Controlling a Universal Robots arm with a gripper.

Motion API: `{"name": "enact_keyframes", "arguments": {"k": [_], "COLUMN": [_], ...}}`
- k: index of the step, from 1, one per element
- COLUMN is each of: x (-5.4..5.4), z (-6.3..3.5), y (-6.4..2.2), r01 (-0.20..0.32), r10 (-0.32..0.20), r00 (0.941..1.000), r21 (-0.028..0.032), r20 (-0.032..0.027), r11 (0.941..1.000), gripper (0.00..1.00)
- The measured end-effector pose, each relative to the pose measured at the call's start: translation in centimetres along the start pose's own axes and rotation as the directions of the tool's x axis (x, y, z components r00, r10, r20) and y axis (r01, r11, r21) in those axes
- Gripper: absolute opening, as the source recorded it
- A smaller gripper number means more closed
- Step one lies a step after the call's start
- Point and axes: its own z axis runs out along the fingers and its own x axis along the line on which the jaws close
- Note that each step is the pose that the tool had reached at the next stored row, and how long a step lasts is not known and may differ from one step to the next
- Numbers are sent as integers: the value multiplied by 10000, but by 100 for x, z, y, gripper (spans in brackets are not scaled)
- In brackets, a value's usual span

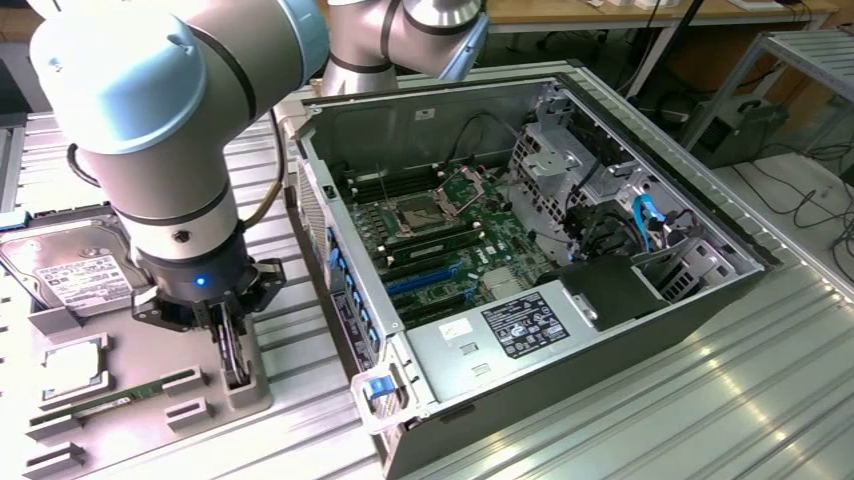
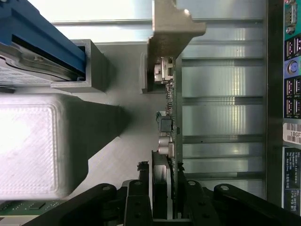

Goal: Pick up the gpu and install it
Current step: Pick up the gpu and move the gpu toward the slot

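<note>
The gpu stands on edge in a slot of the grey holder, left of the open computer case in the exterior view. In the wrist view the gpu is a thin green board seen edge-on, with its pale metal bracket at the far end. My gripper hangs straight down over it. Its black fingers press against both faces of the card, so the gripper is shut on the gpu, which still sits in the holder.
A silver hard drive, a processor and a green memory stick lie in the same grey holder. The case lies open on its side, showing the motherboard with blue slots. Cables and drive bays crowd its far end.
</note>
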Motion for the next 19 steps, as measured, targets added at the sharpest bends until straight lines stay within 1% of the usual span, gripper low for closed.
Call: {"name": "enact_keyframes", "arguments": {"k": [1, 2, 16, 19], "x": [-1, -3, -11, -11], "z": [0, 1, 4, -27], "y": [0, 0, 0, 1], "r01": [0, 0, 0, 0], "r10": [0, 0, 0, 0], "r00": [10000, 10000, 10000, 10000], "r21": [0, 0, 0, 0], "r20": [0, 0, 1, 1], "r11": [10000, 10000, 10000, 10000], "gripper": [32, 28, 28, 28]}}
